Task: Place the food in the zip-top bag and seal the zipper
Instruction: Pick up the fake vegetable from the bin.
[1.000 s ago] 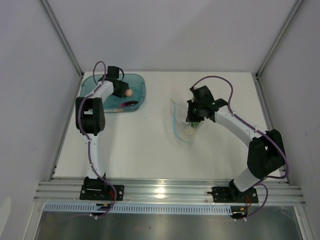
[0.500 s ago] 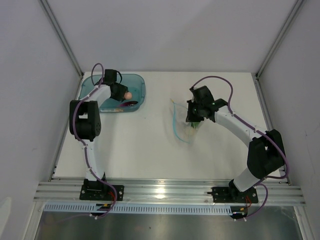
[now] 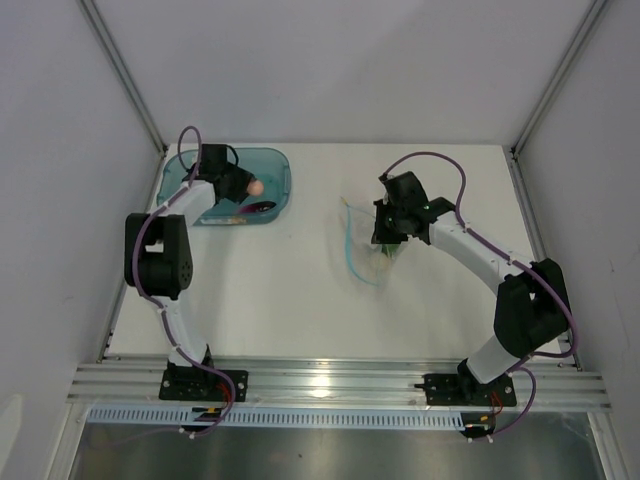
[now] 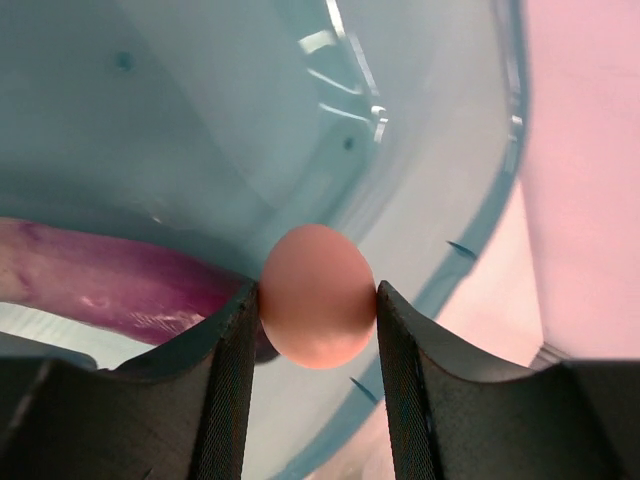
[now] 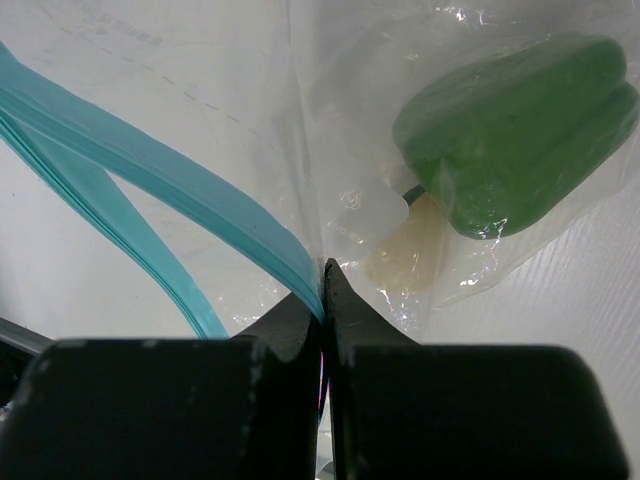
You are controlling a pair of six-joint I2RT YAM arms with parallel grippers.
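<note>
Your left end effector [image 4: 318, 302] is clamped on a pale pink egg-shaped ball [image 4: 318, 285], with one finger pressed to each side, over the teal tub [image 4: 200, 120]. The purple eggplant [image 4: 110, 285] lies in that tub, just beside the ball. Your right end effector [image 5: 323, 288] is pinched tight on the zip-top bag [image 5: 250, 60], right at its light-blue zipper [image 5: 150, 160]. Inside the bag sit the green pepper [image 5: 515, 130] and a cream ball [image 5: 405, 260]. The bag rests mid-way across the white tabletop [image 3: 300, 290].
</note>
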